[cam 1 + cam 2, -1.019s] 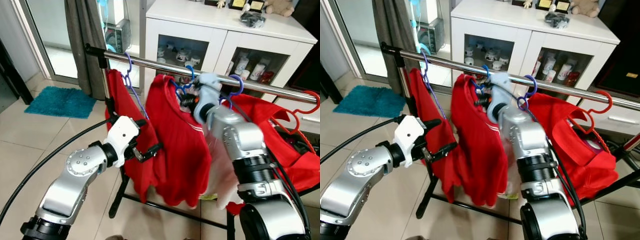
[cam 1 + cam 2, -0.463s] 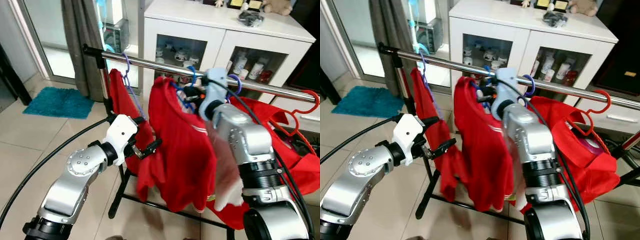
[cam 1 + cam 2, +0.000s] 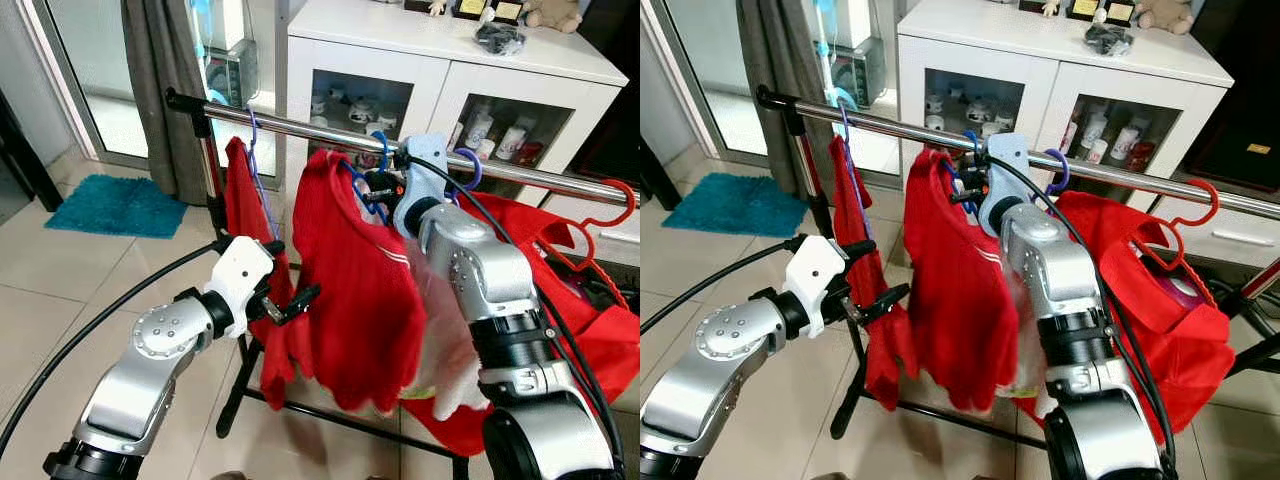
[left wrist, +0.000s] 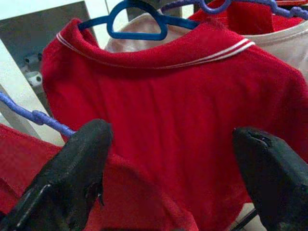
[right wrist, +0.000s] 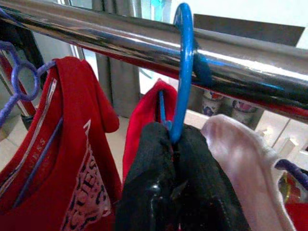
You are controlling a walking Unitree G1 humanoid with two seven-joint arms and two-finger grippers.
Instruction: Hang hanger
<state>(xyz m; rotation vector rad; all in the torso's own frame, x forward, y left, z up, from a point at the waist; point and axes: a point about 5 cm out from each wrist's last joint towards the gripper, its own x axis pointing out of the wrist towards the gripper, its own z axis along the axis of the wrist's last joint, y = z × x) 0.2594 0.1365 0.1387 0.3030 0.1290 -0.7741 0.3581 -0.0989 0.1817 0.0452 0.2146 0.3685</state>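
Note:
A blue hanger [image 5: 182, 72] carries a red shirt [image 3: 360, 290], and its hook lies over the chrome rail [image 3: 300, 128]. My right gripper [image 5: 172, 139] is just under the rail, shut on the hanger's neck below the hook. My left gripper [image 3: 285, 275] is open, lower down, beside the shirt's left edge. In the left wrist view the red shirt [image 4: 183, 110] spans the gap between the two fingers [image 4: 72, 178]. A white garment [image 5: 240, 159] hangs right behind the red shirt.
A red garment [image 3: 245, 200] on a purple hanger [image 3: 255, 150] hangs at the rail's left end. Further right are another purple hanger [image 3: 470, 170] and a red hanger [image 3: 610, 215] with red clothes. A white cabinet [image 3: 450, 60] stands behind; a curtain [image 3: 165, 60] and teal mat [image 3: 120, 203] lie left.
The red shirt and the left garment have swung and the left garment now hangs narrower. My right gripper has risen slightly toward the rail, still gripping the hanger. The left gripper has barely moved.

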